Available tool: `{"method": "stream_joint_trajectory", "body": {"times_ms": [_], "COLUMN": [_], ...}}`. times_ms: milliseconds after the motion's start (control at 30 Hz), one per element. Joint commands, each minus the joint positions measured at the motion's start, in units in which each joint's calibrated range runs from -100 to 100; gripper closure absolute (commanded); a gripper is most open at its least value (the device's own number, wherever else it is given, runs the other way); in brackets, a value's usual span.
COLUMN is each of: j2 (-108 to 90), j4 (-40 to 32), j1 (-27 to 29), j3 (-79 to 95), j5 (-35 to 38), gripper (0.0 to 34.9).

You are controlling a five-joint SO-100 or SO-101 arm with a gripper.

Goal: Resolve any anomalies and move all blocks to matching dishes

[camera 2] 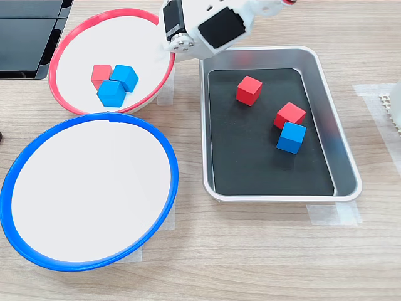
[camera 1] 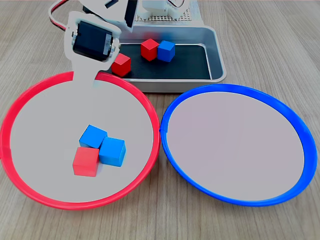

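Observation:
The red-rimmed dish [camera 1: 50, 125] [camera 2: 81, 44] holds two blue blocks [camera 1: 93, 136] [camera 1: 113, 151] and one red block [camera 1: 85, 161], all touching in a cluster. The blue-rimmed dish [camera 1: 235, 140] [camera 2: 88, 194] has nothing in it. Two red blocks [camera 2: 249, 89] [camera 2: 289, 115] and one blue block [camera 2: 291, 137] lie in the silver tray [camera 2: 263, 163]. My white gripper [camera 1: 92, 77] [camera 2: 170, 44] hangs over the red dish's rim on the tray side. It holds no block. Its jaws are seen edge-on, so their gap does not show.
The tray [camera 1: 219, 65] stands behind the two dishes in the first exterior view, with the arm's base [camera 1: 165, 10] beyond it. A black flat object [camera 2: 31, 31] lies at the second exterior view's top left. The dishes touch each other on the wooden table.

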Motion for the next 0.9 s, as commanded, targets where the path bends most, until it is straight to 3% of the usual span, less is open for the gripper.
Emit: {"method": "stream_joint_trajectory", "body": {"times_ms": [0,67,100,133,333,433,500,867], "j2": [0.1,0.2,0.0,-0.6,-4.1,-8.2,-10.1,-26.6], "j4": [-0.7,0.6,1.5,2.8,8.9,14.3,17.2,34.1], "j1": [-0.8,-0.7,-0.5,0.0,1.3,2.3,2.4,2.5], "j3": [-2.9,-3.3,-3.3,-3.2,-1.8,-0.1,0.1,5.2], "j5": [0.3,1.6,2.1,2.6,4.9,6.8,7.2,11.0], "gripper": [34.9,34.2,31.3,30.5,28.2,21.3,19.6,17.7]}}
